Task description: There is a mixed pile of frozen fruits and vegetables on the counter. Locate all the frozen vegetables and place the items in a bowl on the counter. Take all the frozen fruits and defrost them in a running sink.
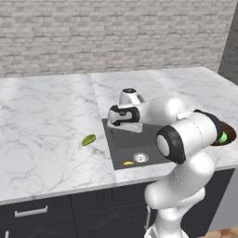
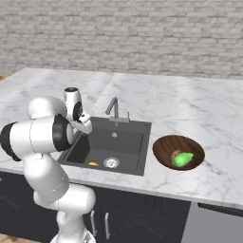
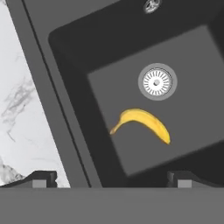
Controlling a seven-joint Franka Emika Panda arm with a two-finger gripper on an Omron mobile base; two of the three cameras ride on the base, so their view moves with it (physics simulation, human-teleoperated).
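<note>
- A curved yellow banana with dark tips is lying in the dark grey sink, beside the round silver drain.
- The gripper is hovering above it, jaws spread wide, holding nothing.

Counter glossy white marble (grey veins); sink matt dark grey; bowl brown wood.

Rises white from the base, bends at a dark-jointed elbow, then reaches forward with the forearm roughly level. Wrist turned down, hand pointing straight below itself. Two dark fingertips set wide apart with nothing between them, jaws spread. Hand hangs free, touching nothing. In the right base view the hand sits just ahead of the big elbow joint, fingers largely hidden behind the wrist housing.
</note>
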